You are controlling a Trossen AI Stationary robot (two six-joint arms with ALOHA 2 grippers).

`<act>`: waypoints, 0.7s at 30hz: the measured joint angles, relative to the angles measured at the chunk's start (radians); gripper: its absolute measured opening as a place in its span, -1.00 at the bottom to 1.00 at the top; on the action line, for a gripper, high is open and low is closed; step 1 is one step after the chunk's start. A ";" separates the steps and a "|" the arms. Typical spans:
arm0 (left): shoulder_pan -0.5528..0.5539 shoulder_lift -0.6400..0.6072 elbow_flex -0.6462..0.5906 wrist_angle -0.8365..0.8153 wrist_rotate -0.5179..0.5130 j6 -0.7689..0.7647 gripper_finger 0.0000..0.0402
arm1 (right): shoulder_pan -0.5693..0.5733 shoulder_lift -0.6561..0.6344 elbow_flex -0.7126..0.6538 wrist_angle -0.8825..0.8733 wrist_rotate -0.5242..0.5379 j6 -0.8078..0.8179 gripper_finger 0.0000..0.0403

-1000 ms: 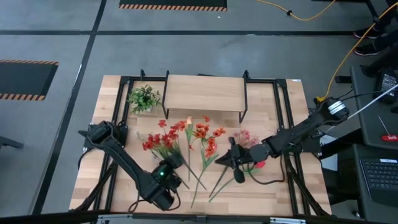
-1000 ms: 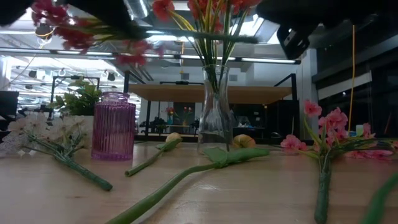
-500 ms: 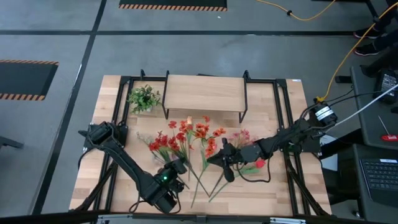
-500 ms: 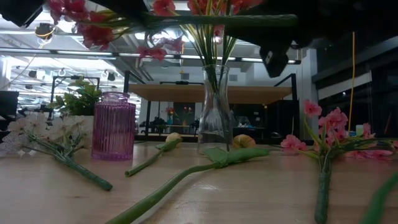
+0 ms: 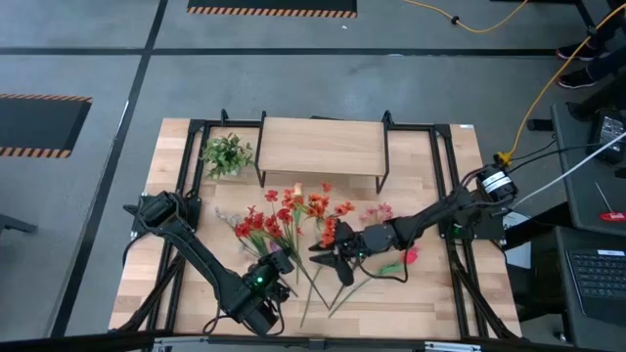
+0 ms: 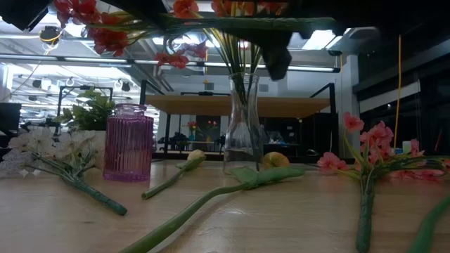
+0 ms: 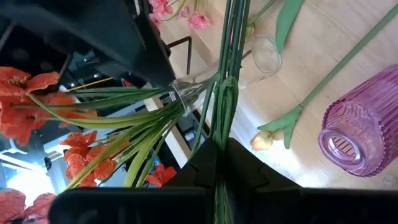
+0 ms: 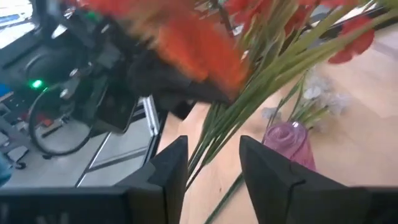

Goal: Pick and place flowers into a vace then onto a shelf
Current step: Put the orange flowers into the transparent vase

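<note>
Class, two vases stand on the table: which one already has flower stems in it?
The clear glass vase, with green stems rising from its neck. The ribbed purple vase beside it has nothing sticking out of it.

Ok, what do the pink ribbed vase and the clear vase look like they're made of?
Pink ribbed vase: likely tinted glass, translucent with glossy vertical ribs, though plastic is possible. Clear vase: glass by its look, see-through, stems visible inside, bright highlights.

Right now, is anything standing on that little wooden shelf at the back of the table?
No. Seen from above, the shelf is a bare wood board, while the flowers are grouped on the table in front of it.
</note>
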 joint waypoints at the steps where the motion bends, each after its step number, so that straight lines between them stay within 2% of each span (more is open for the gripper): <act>1: 0.000 0.000 0.000 0.000 0.000 0.003 -0.96 | -0.005 0.007 0.008 0.001 0.000 0.001 -0.25; 9: 0.002 0.000 0.000 0.017 -0.016 0.051 -0.96 | -0.022 0.068 0.048 -0.002 -0.002 0.048 -0.26; 15: 0.015 0.000 0.000 0.018 -0.018 0.052 -0.96 | -0.022 0.116 0.099 -0.001 -0.071 0.053 -0.26; 21: 0.025 0.000 0.000 0.017 -0.013 0.052 -0.96 | -0.023 0.133 0.124 -0.009 -0.090 0.042 -0.26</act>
